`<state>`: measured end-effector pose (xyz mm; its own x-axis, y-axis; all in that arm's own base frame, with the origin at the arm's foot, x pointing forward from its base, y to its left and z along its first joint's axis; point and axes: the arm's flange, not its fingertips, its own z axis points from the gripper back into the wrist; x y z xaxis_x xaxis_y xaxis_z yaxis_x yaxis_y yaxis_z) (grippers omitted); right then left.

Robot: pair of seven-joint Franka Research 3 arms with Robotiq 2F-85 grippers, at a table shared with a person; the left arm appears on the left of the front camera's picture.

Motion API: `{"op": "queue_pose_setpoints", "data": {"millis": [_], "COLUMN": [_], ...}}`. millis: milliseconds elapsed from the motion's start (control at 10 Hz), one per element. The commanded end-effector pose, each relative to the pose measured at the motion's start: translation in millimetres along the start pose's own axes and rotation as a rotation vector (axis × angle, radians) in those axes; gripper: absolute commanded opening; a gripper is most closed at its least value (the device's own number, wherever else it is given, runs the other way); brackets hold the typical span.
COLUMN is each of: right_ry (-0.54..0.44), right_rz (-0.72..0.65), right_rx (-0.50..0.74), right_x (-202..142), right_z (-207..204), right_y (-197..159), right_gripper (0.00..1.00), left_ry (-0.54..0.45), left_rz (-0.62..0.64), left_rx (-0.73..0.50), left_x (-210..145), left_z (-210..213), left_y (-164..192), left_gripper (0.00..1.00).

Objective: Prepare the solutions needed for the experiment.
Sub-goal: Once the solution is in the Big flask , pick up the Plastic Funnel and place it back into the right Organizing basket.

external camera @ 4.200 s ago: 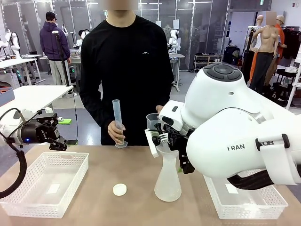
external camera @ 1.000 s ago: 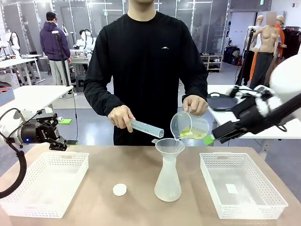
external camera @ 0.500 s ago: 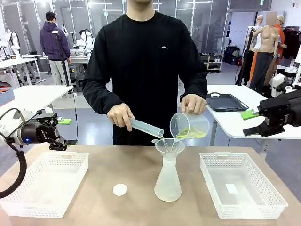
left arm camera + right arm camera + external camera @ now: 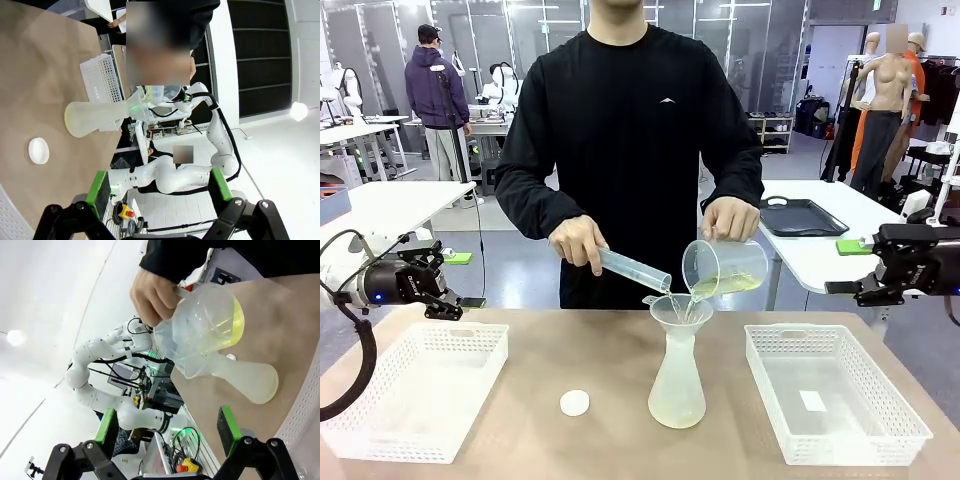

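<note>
While the left pincer and right pincer hang released and empty, the pale yellow watery solution pours between them from a clear beaker into the frosted white conical flask. It looks sloshy and spillable, so I'd grip the flask's neck.

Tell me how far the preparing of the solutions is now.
Done: the funnel sits in the flask, and a shallow yellow layer lies at its bottom. Under way: the person tips the beaker and the cylinder over the funnel. Left: the beaker holds more yellow liquid; the cap lies on the table. The left hand and right hand are open and empty.
</note>
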<state>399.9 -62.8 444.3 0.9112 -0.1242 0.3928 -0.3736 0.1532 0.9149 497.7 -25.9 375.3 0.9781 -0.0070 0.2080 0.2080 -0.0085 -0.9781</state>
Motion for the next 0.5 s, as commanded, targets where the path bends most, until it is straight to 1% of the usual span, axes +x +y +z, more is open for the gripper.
{"op": "queue_pose_setpoints", "data": {"millis": [0,200,400], "right_ry": [-0.024,-0.011,0.028], "right_rz": [-0.031,-0.076,-0.134], "right_rx": [0.027,0.015,0.003], "right_x": [0.8,-0.8,2.1], "right_z": [-0.9,1.4,1.1], "right_y": [-5.8,-9.6,-15.2], "right_gripper": [1.00,1.00,1.00], "left_ry": [0.001,0.001,0.001], "left_rz": [-0.001,-0.001,-0.001], "left_rx": [-0.002,-0.002,-0.002], "left_x": [-0.8,-0.8,-0.8], "left_z": [-0.7,-0.7,-0.7], "left_y": [-1.2,-1.2,-1.2], "left_gripper": [1.00,1.00,1.00]}}
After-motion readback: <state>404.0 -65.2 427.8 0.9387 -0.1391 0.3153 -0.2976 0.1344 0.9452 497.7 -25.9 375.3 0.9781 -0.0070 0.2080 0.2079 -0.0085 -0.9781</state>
